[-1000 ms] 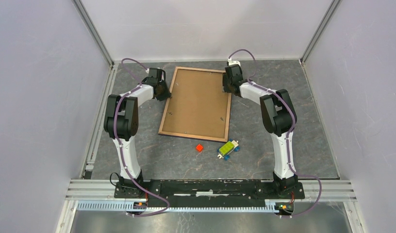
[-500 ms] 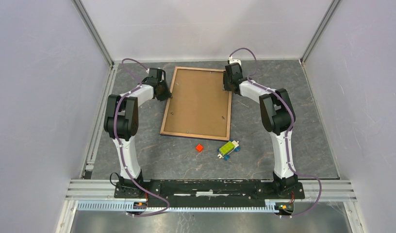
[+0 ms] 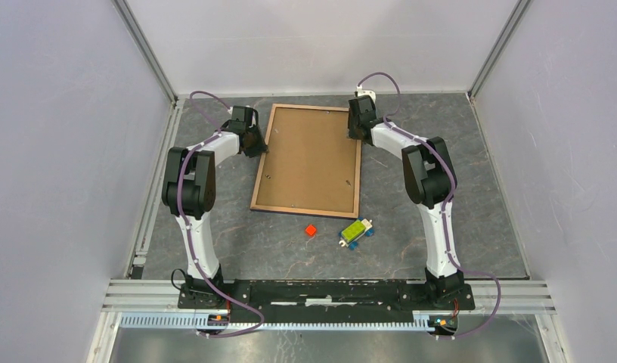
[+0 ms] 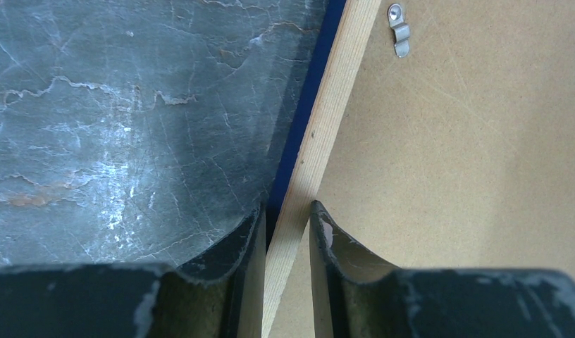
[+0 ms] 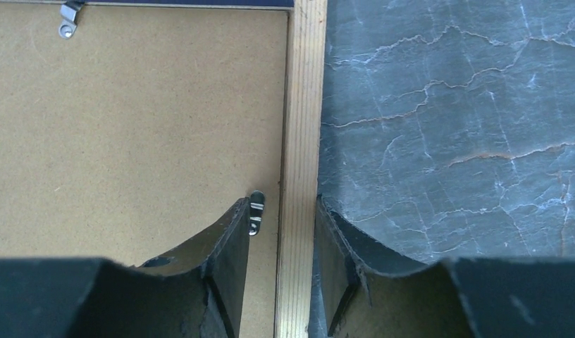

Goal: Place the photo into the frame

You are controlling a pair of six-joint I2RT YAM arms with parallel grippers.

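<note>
Frame point(image 3: 305, 212) lies flat on the grey table point(image 3: 457, 166), in the far middle and back side up. Its light wood rails surround a plain brown backing board point(image 3: 309, 159). The left gripper point(image 3: 258, 146) is at the frame's left rail, toward the far end. In the wrist view its jaws are clamped on that rail point(image 4: 320, 134), which shows a dark blue edge on its outer side. The right gripper point(image 3: 356, 136) is at the right rail near the far corner. Its jaws stand apart astride the rail point(image 5: 299, 127), with a gap on the inner side where a small metal clip point(image 5: 255, 211) sits. A red cube point(image 3: 311, 230) and a green-and-blue toy car point(image 3: 356, 231) lie near the frame's near edge.
</note>
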